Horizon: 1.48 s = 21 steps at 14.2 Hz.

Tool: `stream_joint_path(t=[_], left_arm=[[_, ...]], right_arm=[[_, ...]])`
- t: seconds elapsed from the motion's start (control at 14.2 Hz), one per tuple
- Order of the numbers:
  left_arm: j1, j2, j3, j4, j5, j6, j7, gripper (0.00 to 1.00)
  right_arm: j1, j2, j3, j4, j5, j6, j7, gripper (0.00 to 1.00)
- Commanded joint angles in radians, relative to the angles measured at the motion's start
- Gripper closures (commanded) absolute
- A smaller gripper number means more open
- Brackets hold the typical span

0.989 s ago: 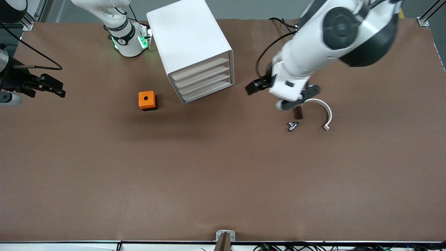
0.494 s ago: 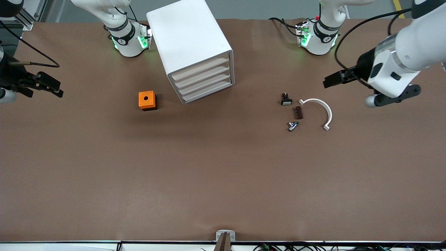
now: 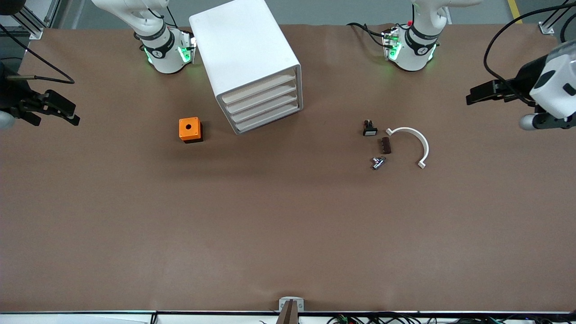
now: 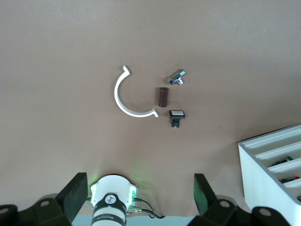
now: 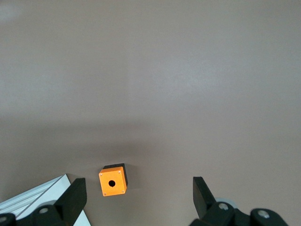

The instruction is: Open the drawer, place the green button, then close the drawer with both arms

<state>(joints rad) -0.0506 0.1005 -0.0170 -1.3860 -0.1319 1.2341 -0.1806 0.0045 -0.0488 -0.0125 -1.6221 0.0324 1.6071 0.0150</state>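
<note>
Looking at the front view first: the white cabinet [image 3: 245,49] sits upper middle of the frame. Its four drawers [image 3: 263,104] are all pushed in. An orange box with a hole [image 3: 190,129] stands just beside it, toward the right arm's end. Mid-frame toward the left arm's end there's a little cluster: a black piece with a white face [image 3: 369,129], a brown piece [image 3: 385,145], a metal fitting [image 3: 378,162] and a white curved clip [image 3: 416,139]. The left tool [image 3: 477,95] and right tool [image 3: 75,114] hang over bare surface [image 3: 288,234] at the frame's two side edges.

Left wrist view: the left tool [image 4: 140,181] is spread wide and holds nothing. The clip [image 4: 123,101] lies beside the brown piece [image 4: 162,97]. Tiny bits show in the drawers [image 4: 277,162], too small to name.

Right wrist view: the right tool [image 5: 138,181] is also released and empty, off to the side of the orange box [image 5: 112,181].

Can't spot the button anywhere.
</note>
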Motion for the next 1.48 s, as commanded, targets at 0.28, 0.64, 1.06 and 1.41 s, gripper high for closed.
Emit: stream_joint_path(t=[0.28,0.64,1.06,1.41], left_arm=[[-0.003,-0.311,0.015,-0.519,0.060,0.462,0.038,0.01],[0.021,-0.292,0.017,-0.429,0.072,0.513,0.075,0.01],[0.023,-0.271,0.015,-0.321,0.075,0.392,0.075,0.01],[0.015,-0.257,0.006,-0.309,0.107,0.366,0.078,0.01]], right_arm=[[-0.001,-0.028,0.003,-0.033,-0.040,0.007,-0.006,0.00],[0.000,-0.028,0.005,-0.035,-0.040,0.005,-0.006,0.00],[0.000,-0.028,0.006,-0.038,-0.040,0.010,-0.004,0.00],[0.000,-0.029,0.006,-0.036,-0.034,0.019,-0.004,0.00]])
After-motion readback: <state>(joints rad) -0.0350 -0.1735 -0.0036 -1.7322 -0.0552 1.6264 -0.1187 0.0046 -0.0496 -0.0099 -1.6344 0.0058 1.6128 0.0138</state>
